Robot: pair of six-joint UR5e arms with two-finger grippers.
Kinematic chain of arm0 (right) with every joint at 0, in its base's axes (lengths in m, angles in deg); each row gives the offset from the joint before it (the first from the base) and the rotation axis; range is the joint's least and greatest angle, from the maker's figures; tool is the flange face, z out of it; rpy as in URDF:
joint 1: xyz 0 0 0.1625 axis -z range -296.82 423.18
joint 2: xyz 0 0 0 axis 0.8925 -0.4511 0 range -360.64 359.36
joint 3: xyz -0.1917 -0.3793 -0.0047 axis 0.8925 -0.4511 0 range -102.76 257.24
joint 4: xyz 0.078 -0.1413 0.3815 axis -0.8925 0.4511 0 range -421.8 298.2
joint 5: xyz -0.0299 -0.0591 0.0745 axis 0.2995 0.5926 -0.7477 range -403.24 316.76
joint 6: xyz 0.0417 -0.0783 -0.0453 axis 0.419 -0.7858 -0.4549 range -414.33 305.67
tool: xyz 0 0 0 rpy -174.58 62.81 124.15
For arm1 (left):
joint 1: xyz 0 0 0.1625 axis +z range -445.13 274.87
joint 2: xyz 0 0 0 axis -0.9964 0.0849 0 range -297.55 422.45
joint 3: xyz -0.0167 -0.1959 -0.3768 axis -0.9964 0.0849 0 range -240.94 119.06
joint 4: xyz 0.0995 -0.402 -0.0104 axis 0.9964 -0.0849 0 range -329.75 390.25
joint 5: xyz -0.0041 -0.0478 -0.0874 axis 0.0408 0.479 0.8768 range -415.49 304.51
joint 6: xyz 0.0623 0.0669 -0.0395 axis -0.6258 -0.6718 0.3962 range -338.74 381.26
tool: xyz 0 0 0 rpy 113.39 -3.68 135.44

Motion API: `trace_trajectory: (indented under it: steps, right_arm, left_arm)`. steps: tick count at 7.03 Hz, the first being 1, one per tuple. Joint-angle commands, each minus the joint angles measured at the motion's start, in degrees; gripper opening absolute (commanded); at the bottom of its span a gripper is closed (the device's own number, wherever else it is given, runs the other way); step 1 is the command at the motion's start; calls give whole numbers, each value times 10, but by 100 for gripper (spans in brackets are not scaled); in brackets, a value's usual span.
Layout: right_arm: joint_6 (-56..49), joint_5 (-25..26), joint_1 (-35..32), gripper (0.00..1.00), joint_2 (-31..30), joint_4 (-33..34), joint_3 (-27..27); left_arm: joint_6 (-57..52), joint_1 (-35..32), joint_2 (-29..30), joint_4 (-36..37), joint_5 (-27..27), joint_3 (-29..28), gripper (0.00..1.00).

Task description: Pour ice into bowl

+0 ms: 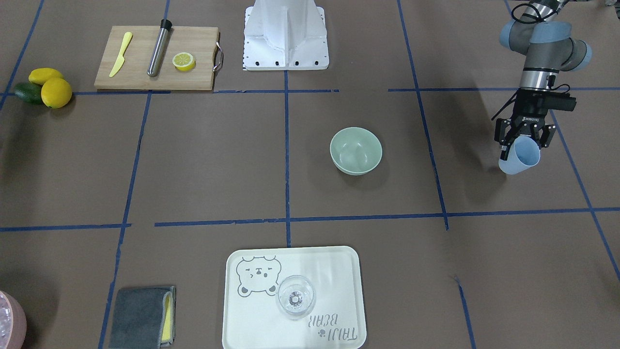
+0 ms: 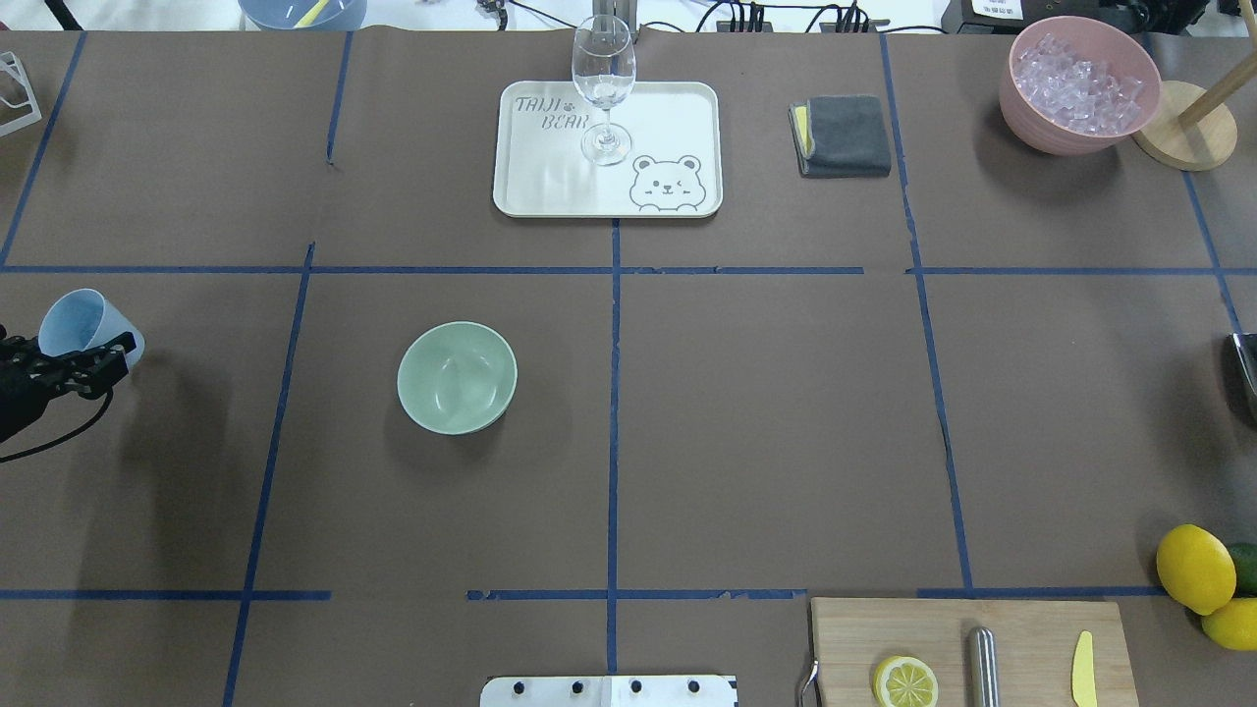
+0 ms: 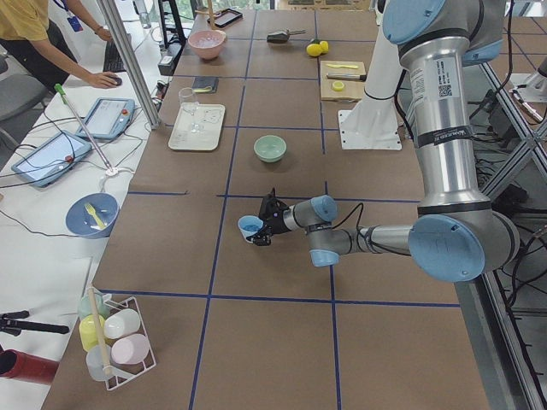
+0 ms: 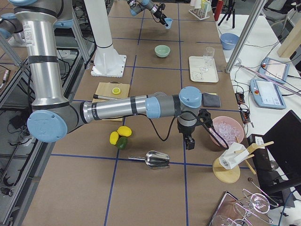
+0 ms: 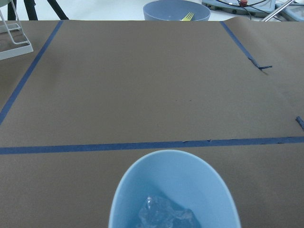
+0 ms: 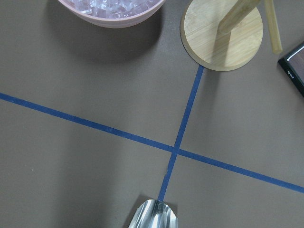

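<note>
On blue-taped brown paper, bowl

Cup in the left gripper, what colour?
Light blue. The cup, held by the left gripper, shows best in the left wrist view.

my overhead view looks forward and down from behind the base, the bowl left of centre; the front-facing view stares back across the table, putting it right of centre. both side views look along the table from far off. the left wrist view peers close over the light blue cup at its bottom edge; the right wrist looks straight down, close to the table.
</note>
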Motion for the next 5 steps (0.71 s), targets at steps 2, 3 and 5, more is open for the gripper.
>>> trace_trajectory:
  steps: [2, 3, 5]
  right_arm:
    - [-1, 0, -3, 100, -7, 0, 0]
    - [-1, -1, -3, 100, -9, 0, 0]
    - [-1, -1, -5, 100, -11, 0, 0]
  left_arm:
    - [-231, -3, 13, 0, 0, 75, 0]
    - [-253, -3, 15, 3, -3, 78, 0]
    - [-377, -4, 37, 9, -16, 90, 0]
